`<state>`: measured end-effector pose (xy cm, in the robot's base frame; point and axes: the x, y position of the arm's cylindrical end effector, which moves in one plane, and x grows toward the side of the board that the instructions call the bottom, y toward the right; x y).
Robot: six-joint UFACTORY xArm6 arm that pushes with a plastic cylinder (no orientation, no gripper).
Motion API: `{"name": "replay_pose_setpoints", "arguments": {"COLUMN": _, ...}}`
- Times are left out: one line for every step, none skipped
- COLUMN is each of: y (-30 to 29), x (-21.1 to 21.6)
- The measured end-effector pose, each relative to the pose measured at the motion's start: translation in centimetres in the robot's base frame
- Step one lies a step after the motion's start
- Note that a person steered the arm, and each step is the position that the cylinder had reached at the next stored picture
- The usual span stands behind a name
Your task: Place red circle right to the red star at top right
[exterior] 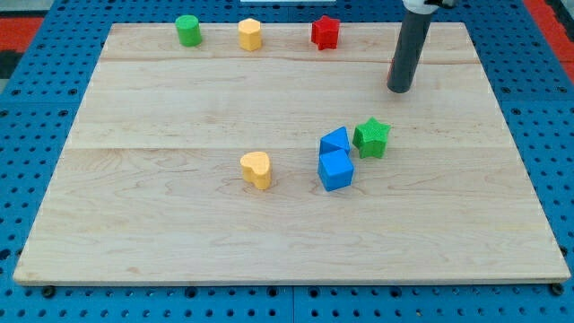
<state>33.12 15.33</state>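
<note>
The red star (325, 32) sits near the view's top edge, right of centre. The red circle (392, 69) is almost wholly hidden behind my rod; only a thin red sliver shows at the rod's left edge. My tip (401, 90) rests on the board at the view's upper right, right against the red circle, to the right of and below the red star.
A green cylinder (187, 30) and a yellow hexagon block (250, 34) stand along the view's top edge. A yellow heart (256, 169), two blue blocks (335, 142) (336, 170) and a green star (371, 137) cluster mid-board. The wooden board (161, 224) lies on blue pegboard.
</note>
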Motion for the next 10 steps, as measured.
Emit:
{"name": "replay_pose_setpoints", "arguments": {"y": 1.2, "x": -1.9}}
{"name": "replay_pose_setpoints", "arguments": {"y": 3.5, "x": -1.8}}
{"name": "replay_pose_setpoints", "arguments": {"y": 4.0, "x": -1.8}}
{"name": "replay_pose_setpoints", "arguments": {"y": 3.9, "x": -3.5}}
{"name": "replay_pose_setpoints", "arguments": {"y": 3.9, "x": -5.2}}
{"name": "replay_pose_setpoints", "arguments": {"y": 3.9, "x": -6.8}}
{"name": "replay_pose_setpoints", "arguments": {"y": 3.9, "x": -8.5}}
{"name": "replay_pose_setpoints", "arguments": {"y": 3.9, "x": -10.0}}
{"name": "replay_pose_setpoints", "arguments": {"y": 5.4, "x": -10.0}}
{"name": "replay_pose_setpoints", "arguments": {"y": 8.4, "x": -3.3}}
